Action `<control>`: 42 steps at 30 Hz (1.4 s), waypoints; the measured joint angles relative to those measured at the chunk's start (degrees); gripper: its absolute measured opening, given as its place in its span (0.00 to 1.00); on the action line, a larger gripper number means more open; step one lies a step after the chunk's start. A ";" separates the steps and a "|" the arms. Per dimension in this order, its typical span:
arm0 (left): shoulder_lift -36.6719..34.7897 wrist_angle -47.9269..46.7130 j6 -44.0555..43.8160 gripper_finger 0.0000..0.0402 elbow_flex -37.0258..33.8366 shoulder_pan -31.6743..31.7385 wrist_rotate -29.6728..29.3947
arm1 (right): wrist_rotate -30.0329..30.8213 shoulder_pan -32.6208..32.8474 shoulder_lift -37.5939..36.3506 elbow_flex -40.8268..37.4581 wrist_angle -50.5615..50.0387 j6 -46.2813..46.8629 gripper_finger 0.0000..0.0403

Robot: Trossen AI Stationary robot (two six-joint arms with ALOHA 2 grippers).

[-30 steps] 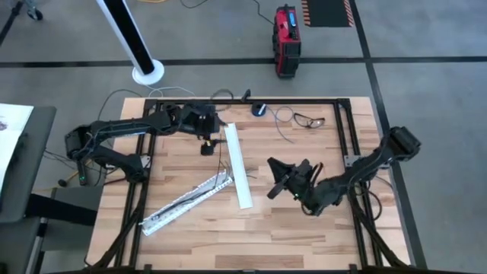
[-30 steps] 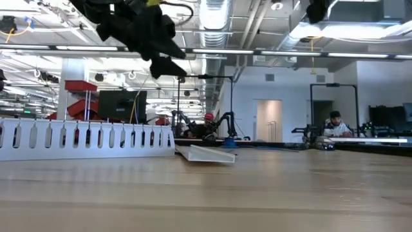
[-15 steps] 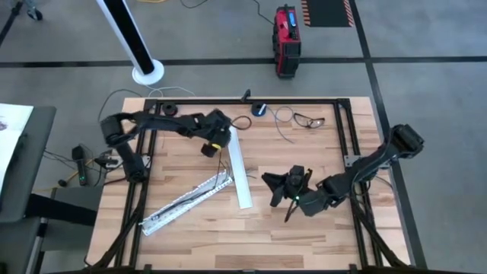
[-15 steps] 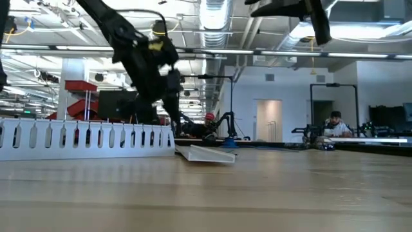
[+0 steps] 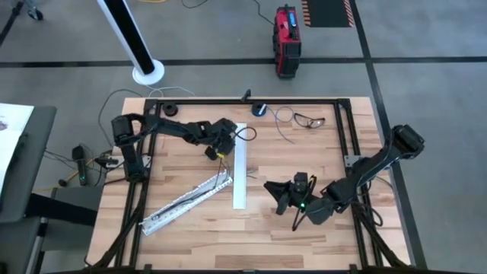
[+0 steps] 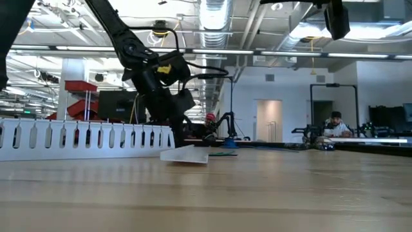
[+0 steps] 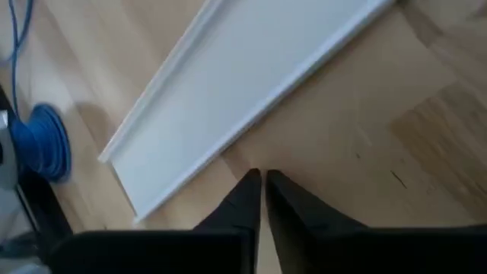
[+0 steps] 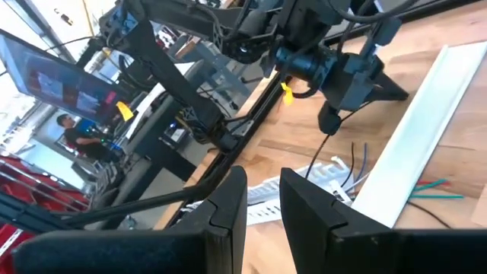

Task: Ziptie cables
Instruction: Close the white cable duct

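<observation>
My left gripper (image 5: 226,144) is down low at the far end of the flat strip (image 5: 240,164), just beside its edge. From my left wrist cam the two fingers (image 7: 245,202) are pressed together tip to tip with nothing between them, hovering right over bare wood next to the strip's (image 7: 243,76) corner. A blue coil (image 7: 49,141) sits off to one side of that shot.

My right gripper (image 5: 283,196) is up off the table on the near right, aimed toward the strip. Its fingers (image 8: 228,202) are parallel with a narrow gap, holding nothing.

The cables (image 5: 221,169) are the thin dark wires running from under my left gripper down to the upper end of the slotted strip (image 5: 186,200), which lies diagonally on the near left. In the right wrist cam you can see a few loose ends (image 8: 358,164) sticking up between the slotted strip (image 8: 285,194) and the flat strip (image 8: 415,141), plus some teal ends (image 8: 430,189) by the flat one.

Glasses (image 5: 308,119) and a round blue-black puck (image 5: 259,109) sit at the far edge of the table (image 5: 228,236).
</observation>
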 joint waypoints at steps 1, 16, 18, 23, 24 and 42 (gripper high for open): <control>0.16 1.66 0.01 0.02 -0.23 -0.74 -1.27 | 0.00 -0.02 0.00 0.00 0.16 0.21 0.19; -12.53 -13.23 -28.88 0.06 4.27 -1.91 -0.30 | -0.09 0.05 0.00 0.03 -4.07 2.00 0.19; -16.43 -15.32 -42.88 0.04 4.82 -0.21 7.04 | -3.05 -1.61 -0.02 0.07 -11.80 9.66 0.19; -24.41 -20.09 -57.78 0.03 4.31 3.03 20.03 | -25.46 -7.12 4.11 0.01 -20.07 20.70 0.20; -26.05 -20.85 -58.89 0.04 4.33 3.18 21.28 | -29.55 -8.20 5.30 0.66 -18.26 19.05 0.21; -44.87 -36.09 -68.31 0.41 4.33 -1.58 30.01 | -57.37 -19.41 26.82 9.70 -8.14 15.83 0.46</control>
